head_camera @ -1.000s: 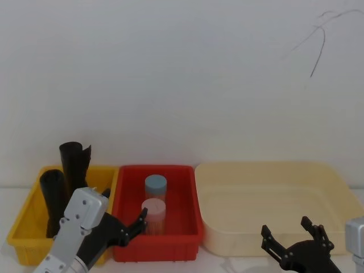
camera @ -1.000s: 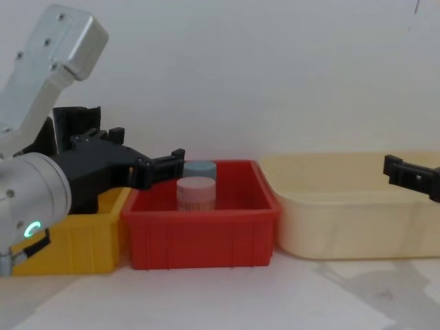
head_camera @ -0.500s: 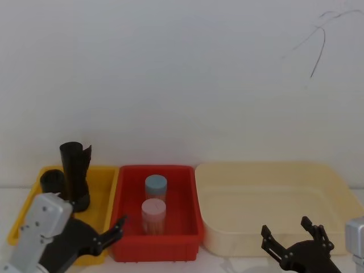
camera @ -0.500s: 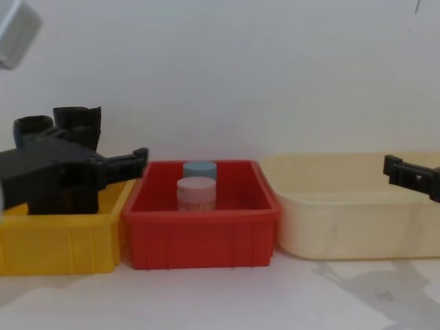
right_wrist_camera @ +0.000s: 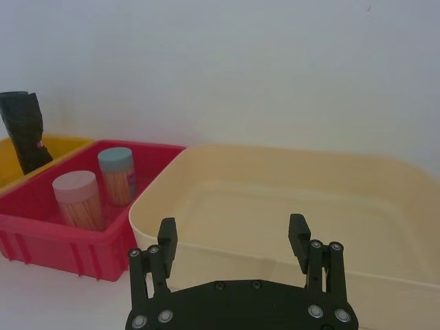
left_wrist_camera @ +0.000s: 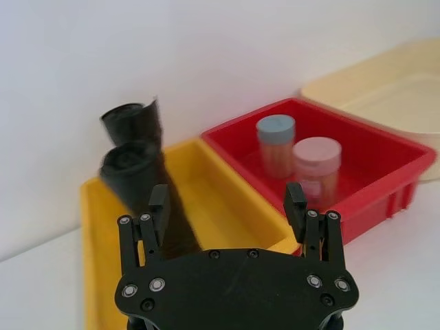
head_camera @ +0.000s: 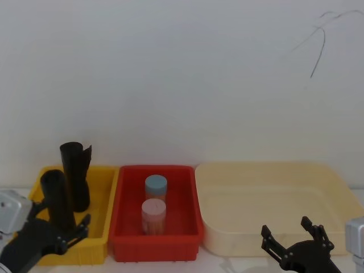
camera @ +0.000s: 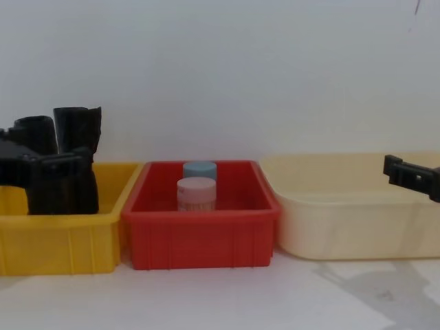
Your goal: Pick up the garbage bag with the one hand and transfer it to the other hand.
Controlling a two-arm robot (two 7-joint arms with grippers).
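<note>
Spreading the fingers (left_wrist_camera: 295, 205) of the left gripper (left_wrist_camera: 227, 192) wide apart and gripping nothing. Pointing them into the yellow bin (head_camera: 110, 196) from its near left corner, low over the white surface (camera: 227, 295). Framing the garbage bag (head_camera: 55, 196) between the two fingertips in the head view, without making plain whether flanking it or stopping just short of it. Lining one finger up across the bag's lower half in the left wrist view and leaving the other well clear, over toward the red bin (head_camera: 156, 249). Not letting contact with the bag be told either way.

Standing close to upright inside the yellow bin, plain even top up, at the near left, just in front of the second black roll (head_camera: 75, 168) with the flared top corner, that one rising toward the back wall.

Going outward: sitting just beside the yellow bin, holding two upright jars in line, the blue-lidded jar (head_camera: 155, 186) behind the pink-lidded jar (head_camera: 153, 213). Sitting just beside that in turn, the wide cream tub (head_camera: 267, 199).

Spreading the fingers of the right gripper (right_wrist_camera: 232, 223) just as wide, holding nothing, hovering low at the near right before the cream tub's front wall, well apart from the garbage bag.
</note>
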